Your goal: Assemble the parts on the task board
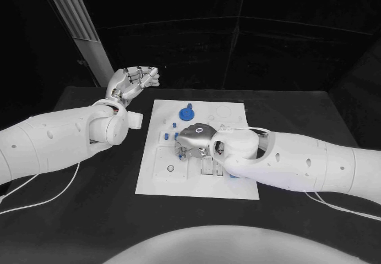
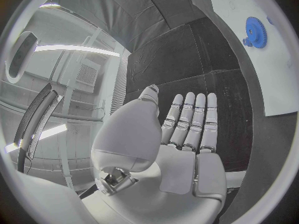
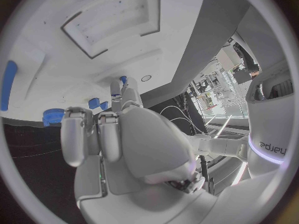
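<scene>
- Head view: task board (image 1: pixel 238 187) lies flat mid-table, long side running away from the robot. Right hand (image 1: pixel 196 141) is low over the board's middle, palm down, fingers reaching toward a small blue peg on the near-left part.
- Blue gear (image 1: pixel 186 114) stands on the far half of the board, apart from both hands. Small blue parts (image 1: pixel 165 136) sit along the left edge, just beside the right hand.
- Left hand (image 1: pixel 133 81) is raised off the far-left corner of the board, well apart from everything. Left wrist view confirms it: fingers (image 2: pixel 194 120) straight, side by side, palm bare, holding nothing. The gear (image 2: pixel 256 32) shows in that view on the white board beyond the hand.
- Right wrist view: right hand's fingers (image 3: pixel 93 134) curl down over the board; one fingertip reaches toward a small blue peg (image 3: pixel 123 79) close beside a round hole. Whether the peg is pinched or merely touched, cannot tell.
- Handling, my judgement: parts look like rigid moulded plastic, light, smooth, liable to skid or tip if nudged sideways. The peg wants a fingertip pinch on its shank, kept upright. The gear is best taken across the toothed rim, where teeth give some purchase, not by the flat face.
- Board seems stiff; likely to slide if pressed off-centre.
</scene>
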### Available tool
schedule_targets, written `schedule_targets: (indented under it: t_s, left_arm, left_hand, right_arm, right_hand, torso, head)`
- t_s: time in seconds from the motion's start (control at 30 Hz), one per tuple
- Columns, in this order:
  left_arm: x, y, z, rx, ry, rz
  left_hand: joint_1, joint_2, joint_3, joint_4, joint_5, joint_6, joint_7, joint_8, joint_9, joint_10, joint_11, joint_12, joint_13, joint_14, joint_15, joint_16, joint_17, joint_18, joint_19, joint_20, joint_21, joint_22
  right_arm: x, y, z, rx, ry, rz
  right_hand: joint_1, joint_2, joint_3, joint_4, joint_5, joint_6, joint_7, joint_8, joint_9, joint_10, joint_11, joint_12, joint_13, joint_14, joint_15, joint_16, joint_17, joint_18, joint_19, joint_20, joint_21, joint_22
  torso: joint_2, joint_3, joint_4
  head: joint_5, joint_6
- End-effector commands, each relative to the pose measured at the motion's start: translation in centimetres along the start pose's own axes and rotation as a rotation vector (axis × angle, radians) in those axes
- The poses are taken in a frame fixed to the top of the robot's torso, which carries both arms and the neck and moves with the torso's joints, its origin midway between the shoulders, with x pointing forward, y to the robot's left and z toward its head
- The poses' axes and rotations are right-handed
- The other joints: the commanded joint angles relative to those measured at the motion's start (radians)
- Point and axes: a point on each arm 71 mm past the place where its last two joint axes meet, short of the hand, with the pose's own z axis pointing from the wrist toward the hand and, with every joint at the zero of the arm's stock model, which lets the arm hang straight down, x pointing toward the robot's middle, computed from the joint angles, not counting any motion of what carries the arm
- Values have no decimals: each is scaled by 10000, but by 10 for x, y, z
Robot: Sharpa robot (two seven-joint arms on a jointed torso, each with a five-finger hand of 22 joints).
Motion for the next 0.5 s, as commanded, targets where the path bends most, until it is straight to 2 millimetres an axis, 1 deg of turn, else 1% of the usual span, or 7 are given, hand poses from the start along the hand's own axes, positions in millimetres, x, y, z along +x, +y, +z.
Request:
schedule_targets:
  t_s: [0.03, 0.2, 0.4, 0.5]
  left_arm:
    - [0, -13, -1, 1690, 75, -70]
    - [0, -13, -1, 1683, 82, -76]
    - [0, -12, -1, 1674, 75, -71]
    - [0, -12, -1, 1672, 77, -74]
  left_hand:
    - [-16, 115, -53, 9, 69, -95, 423, 47, -6, -81, -9, 33, -9, -94, 4, 11, -8, 55, 90, 1, -44, -8]
    - [-16, 115, -53, 9, 69, -95, 423, 47, -6, -81, -9, 33, -9, -94, 4, 11, -8, 55, 90, 1, -44, -8]
    - [-16, 115, -53, 9, 69, -95, 423, 47, -6, -81, -9, 33, -9, -94, 4, 11, -8, 55, 90, 1, -44, -8]
    - [-16, 115, -53, 9, 69, -95, 423, 47, -6, -81, -9, 33, -9, -94, 4, 11, -8, 55, 90, 1, -44, -8]
  right_arm:
    - [0, 0, 0, -33, 82, -88]
    - [0, 1, -1, -51, 77, -83]
    - [0, 1, -2, -52, 80, -72]
    - [1, 0, -2, -23, 153, -82]
  right_hand:
    - [10, 19, 58, 6, 67, 60, -9, 70, 15, 19, 57, -58, -2, 800, 95, -56, 1299, -6, 552, 72, -39, 2285]
    - [14, 26, 66, 4, 66, 73, -11, 72, 18, 30, 54, -53, 1, 800, 93, -54, 1304, -6, 552, 75, -39, 2285]
    - [-26, 78, 88, 41, 66, 91, -7, 64, 20, 52, 60, -49, 2, 794, 93, -64, 1282, -2, 545, 85, -51, 2281]
    - [-55, 34, 63, 50, 65, 62, 2, 36, 13, 21, 70, -66, -3, 789, 98, -75, 1257, 2, 539, 93, -63, 2277]
  torso:
    - [7, 0, -6]
    - [2, -3, -5]
    - [5, 2, 3]
    - [-2, -2, 4]
  head:
    - [-20, -10]
    - [-25, -28]
    - [-21, -42]
    - [-29, -50]
